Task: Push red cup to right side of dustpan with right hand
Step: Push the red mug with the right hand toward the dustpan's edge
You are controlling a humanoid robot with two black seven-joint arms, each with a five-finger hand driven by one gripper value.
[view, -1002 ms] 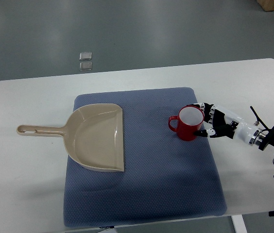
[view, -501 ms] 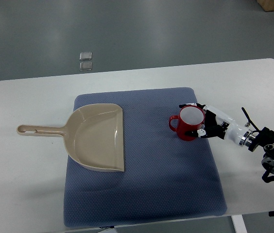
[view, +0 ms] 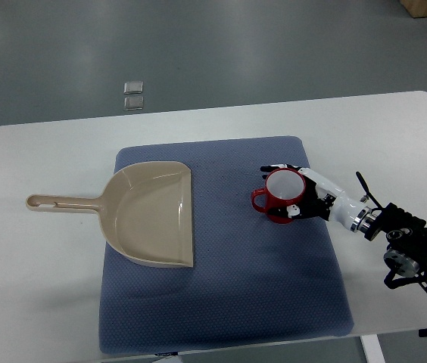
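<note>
Red cup (view: 281,196) stands upright on the blue mat (view: 221,302), apart from the dustpan (view: 153,215); our right robot hand (view: 304,198) cups its right side, fingers curled around it. Pushing high could tip it.

A blue-grey mat (view: 221,295) is lying flat across the middle of a white table (view: 39,280), its front edge reaching close to the table's near edge. Beyond the table's far side, two small pale squares (view: 133,94) are sitting one just behind the other on the grey floor (view: 274,45).
</note>
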